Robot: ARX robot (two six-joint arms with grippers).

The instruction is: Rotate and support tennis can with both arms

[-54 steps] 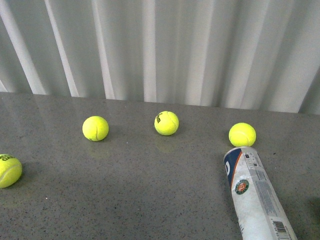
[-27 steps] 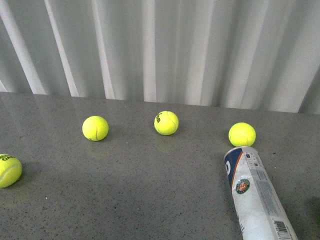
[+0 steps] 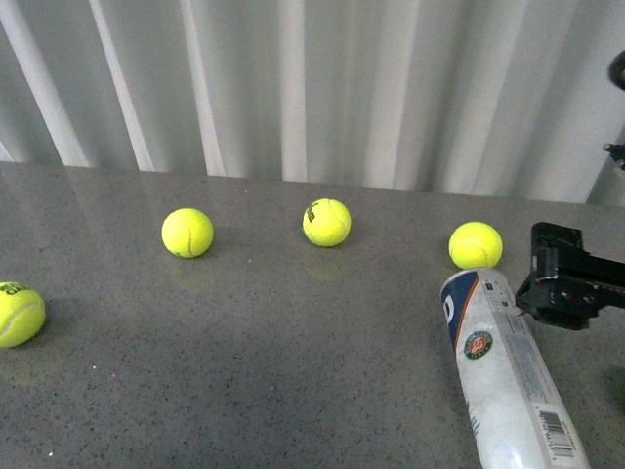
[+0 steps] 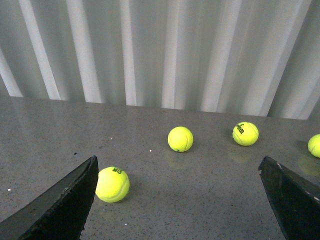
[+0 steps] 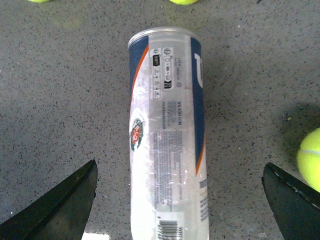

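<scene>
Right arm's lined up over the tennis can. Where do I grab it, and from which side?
Take the tennis can around its middle, coming down from above with the right gripper. It lies on its side on the table, so only its curved flanks are free. The open fingers straddle them, across its long axis. Stay off the rimmed end, which sits close to a tennis ball.

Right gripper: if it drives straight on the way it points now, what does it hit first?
Probably the can: in the right wrist view it lies dead centre between the right gripper's open fingers, with the table beneath. How far off it is, the picture does not show.
</scene>
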